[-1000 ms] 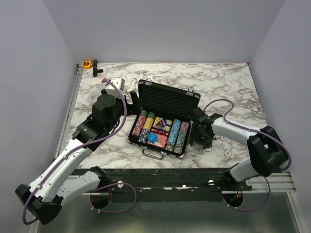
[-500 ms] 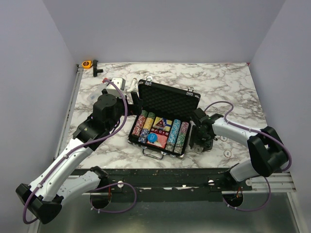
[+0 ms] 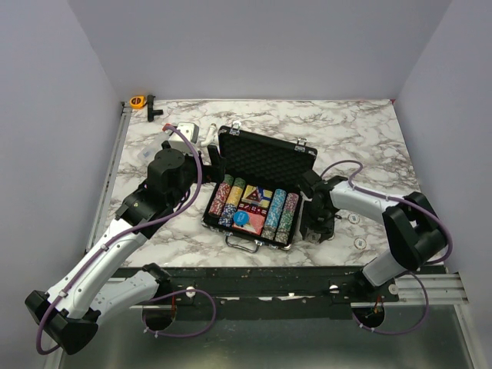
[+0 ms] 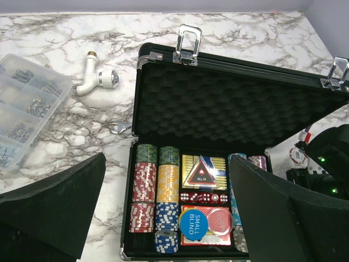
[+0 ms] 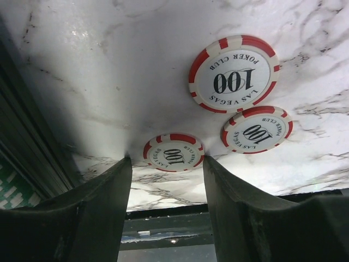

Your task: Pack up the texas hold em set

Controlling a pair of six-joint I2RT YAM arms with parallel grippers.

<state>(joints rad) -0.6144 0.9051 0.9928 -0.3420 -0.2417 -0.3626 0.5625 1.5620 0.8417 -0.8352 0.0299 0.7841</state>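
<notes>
The black silver-trimmed briefcase (image 4: 229, 109) lies open on the marble table (image 3: 369, 138), its lid standing up and lined with egg-crate foam. The tray holds rows of multicoloured poker chips (image 4: 163, 185), a red card deck (image 4: 221, 234), a blue disc (image 4: 192, 224) marked SMALL BLIND and a line of red dice (image 4: 204, 197). Three red-and-white loose chips (image 5: 234, 73) (each printed 100) lie flat on the marble just outside the case's right wall. The right gripper (image 5: 166, 164) points down at them with its fingers spread and nothing held; the nearest chip (image 5: 173, 153) sits in the gap at their tips, the other two beyond it. The left gripper (image 4: 167, 157) hangs by the case's left rear corner, fingers wide apart, empty
</notes>
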